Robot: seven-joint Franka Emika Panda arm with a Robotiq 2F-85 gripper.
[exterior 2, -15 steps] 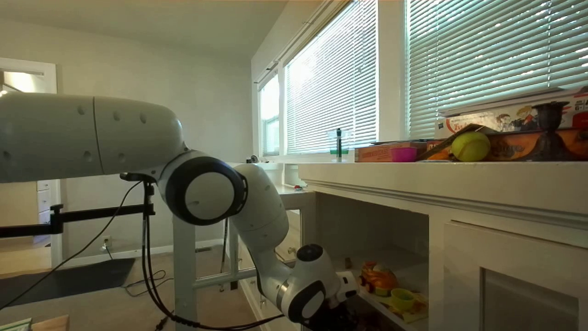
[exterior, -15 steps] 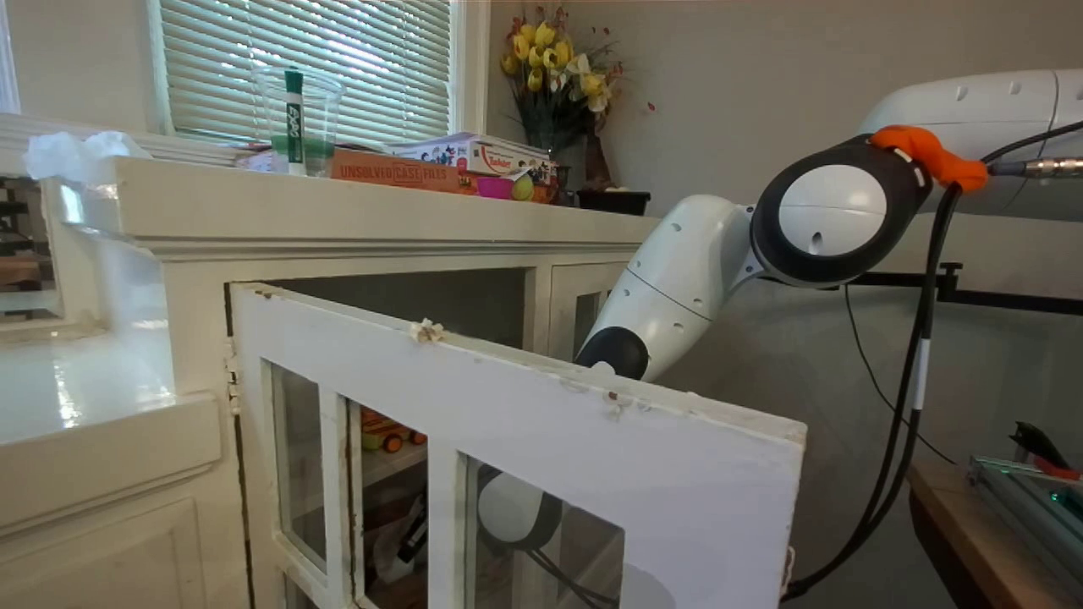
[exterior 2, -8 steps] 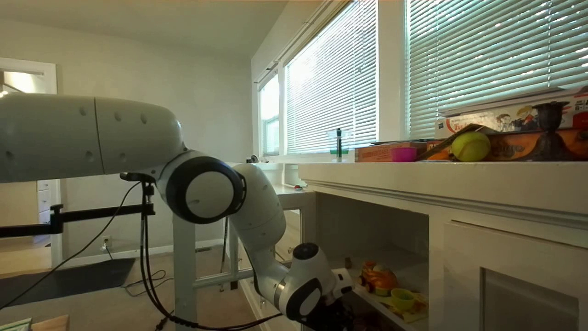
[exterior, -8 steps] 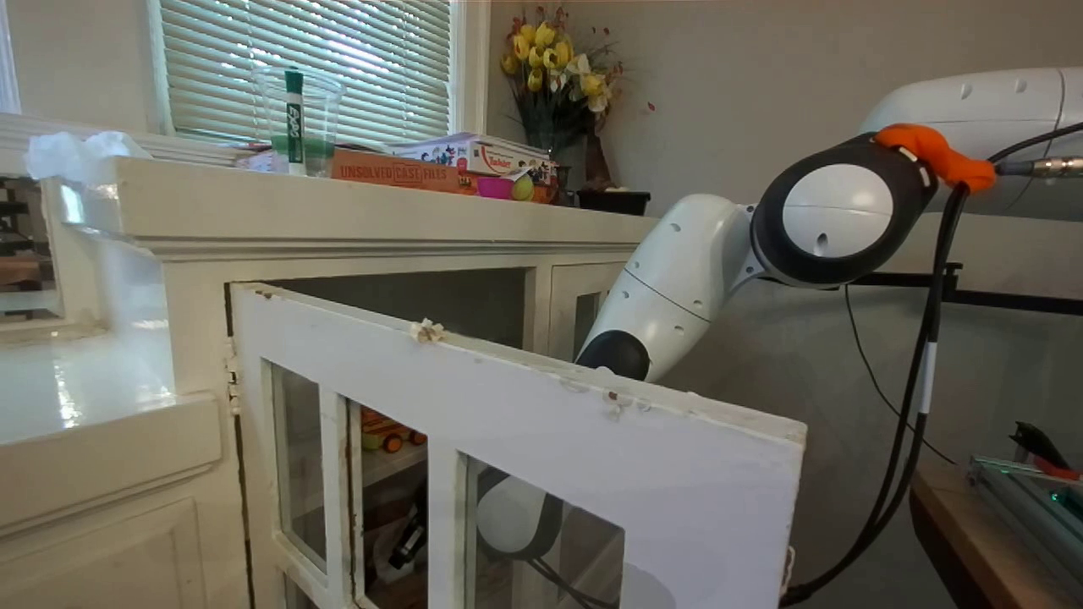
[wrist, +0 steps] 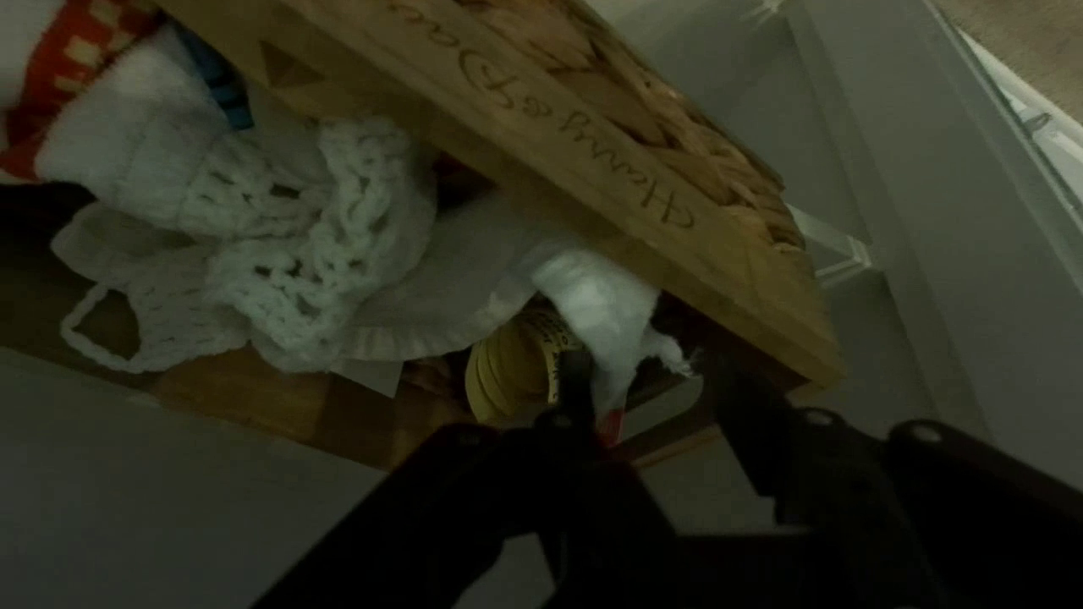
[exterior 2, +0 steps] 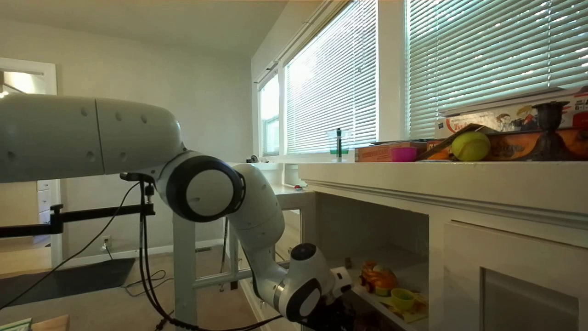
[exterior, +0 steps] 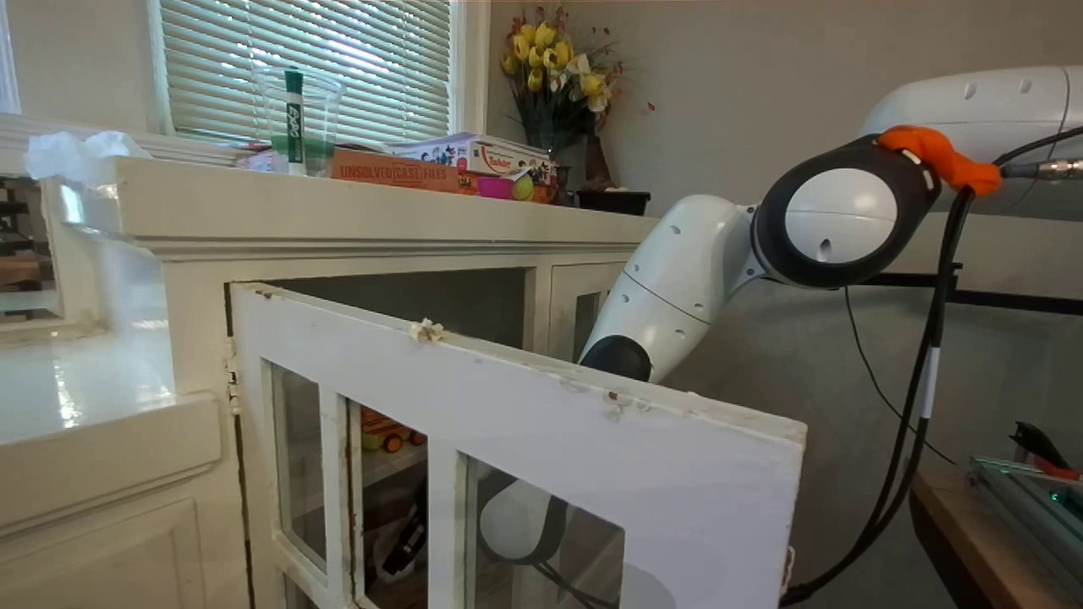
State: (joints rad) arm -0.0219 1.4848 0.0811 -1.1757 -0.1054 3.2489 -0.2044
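My gripper (wrist: pixel 656 379) is open in the dark wrist view, its black fingers apart over the end of a wooden-rimmed wicker basket (wrist: pixel 541 110) lettered "Harry & David". The basket's handle cutout shows between the fingers. A white cloth piece (wrist: pixel 596 300) hangs beside the left fingertip; contact cannot be told. Yellow rings (wrist: pixel 503 372) with black print lie just left of that finger. White crocheted cloth (wrist: pixel 313 237) fills the middle of the basket. In an exterior view the gripper (exterior 2: pixel 333 315) is a dark shape low in the cabinet; it also shows through the door glass (exterior: pixel 408 541).
The glass-paned cabinet door (exterior: pixel 525 397) stands open beside the arm. A shelf in the cabinet holds an orange toy vehicle (exterior 2: pixel 379 276) and a yellow-green cup (exterior 2: pixel 403 299). The countertop (exterior 2: pixel 459 177) above carries boxes, a tennis ball (exterior 2: pixel 471 146) and a marker (exterior: pixel 294 123).
The wrist and gripper have shifted slightly. The upper arm has moved slightly. The door and toys are unchanged.
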